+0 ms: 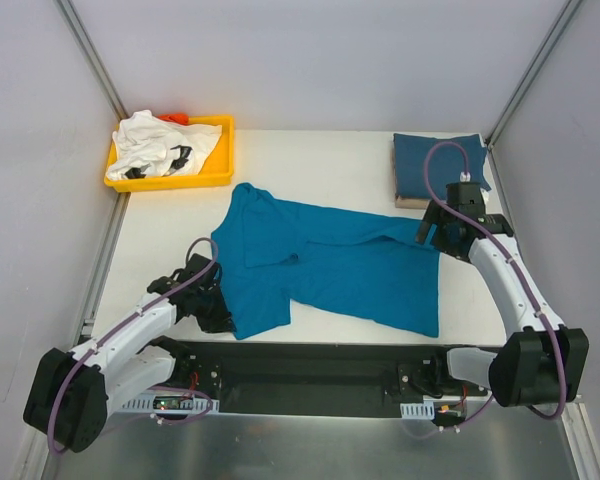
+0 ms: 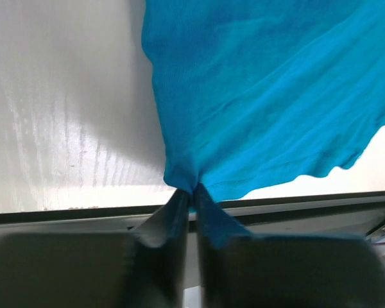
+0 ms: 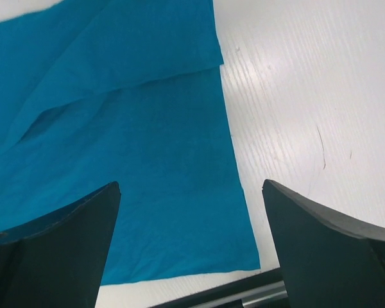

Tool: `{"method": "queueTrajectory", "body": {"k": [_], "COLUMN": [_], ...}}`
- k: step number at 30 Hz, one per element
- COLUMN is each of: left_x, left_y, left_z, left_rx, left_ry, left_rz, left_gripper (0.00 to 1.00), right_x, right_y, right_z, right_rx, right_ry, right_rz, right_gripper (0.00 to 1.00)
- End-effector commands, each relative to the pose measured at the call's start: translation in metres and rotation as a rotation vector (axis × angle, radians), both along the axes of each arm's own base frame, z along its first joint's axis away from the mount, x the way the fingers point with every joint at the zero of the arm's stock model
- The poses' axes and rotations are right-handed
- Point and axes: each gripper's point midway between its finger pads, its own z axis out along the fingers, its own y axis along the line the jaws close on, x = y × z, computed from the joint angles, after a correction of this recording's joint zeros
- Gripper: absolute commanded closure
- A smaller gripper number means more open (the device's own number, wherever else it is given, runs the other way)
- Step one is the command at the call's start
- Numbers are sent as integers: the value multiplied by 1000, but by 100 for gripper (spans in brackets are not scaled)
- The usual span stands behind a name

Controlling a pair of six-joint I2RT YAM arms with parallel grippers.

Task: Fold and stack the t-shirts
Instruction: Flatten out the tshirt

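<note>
Your teal-blue t-shirt is lying wrinkled across the table's middle. Your left end effector is pinching its near-left corner; your right end effector is hovering spread above its right edge. The darker blue t-shirt is sitting folded far right, and the white t-shirt is lying crumpled in the yellow tray far left.

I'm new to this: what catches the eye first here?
A teal-blue t-shirt sprawls mid-table, one near corner pinched by the left gripper. Back left, a yellow tray holds a crumpled white shirt; back right lies a folded dark blue shirt.
</note>
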Motion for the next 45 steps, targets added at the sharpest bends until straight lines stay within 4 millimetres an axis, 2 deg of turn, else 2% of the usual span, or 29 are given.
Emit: {"method": "queueTrajectory", "body": {"k": [1, 4, 8, 10, 12, 16, 26, 32, 35, 36, 39, 45], "left_x": [6, 14, 26, 29, 33, 37, 35, 36, 36, 37, 35, 35], "left_y": [4, 4, 4, 2, 1, 3, 2, 1, -1, -1, -2, -3], "left_z": [-2, 2, 7, 9, 11, 13, 8, 9, 11, 11, 11, 11], "left_rx": [27, 31, 30, 18, 5, 9, 3, -3, -11, -14, -19, -20], "left_ry": [-21, -58, -112, -131, -159, -202, -185, -186, -185, -186, -179, -180], "left_rz": [9, 12, 35, 46, 57, 64, 62, 68, 69, 67, 61, 60], "left_gripper": [100, 100, 100, 100, 100, 100, 100, 100, 100, 100, 100, 100], "right_x": [-27, -49, -95, -117, -134, -152, -161, -157, -159, -159, -157, -151], "right_y": [11, 21, 29, 41, 50, 49, 58, 39, 33, 33, 28, 25], "right_z": [3, -6, -28, -39, -49, -65, -104, -110, -115, -118, -119, -122], "right_rx": [75, 135, 184, 265, 321, 329, 388, 280, 243, 243, 217, 194], "right_ry": [22, 93, 297, 384, 438, 506, 541, 532, 542, 543, 546, 546], "right_rz": [25, 52, 54, 36, -2, -86, -243, -284, -294, -289, -293, -287], "right_gripper": [3, 3, 3, 3, 3, 3, 1, 16, 28, 37, 46, 53]}}
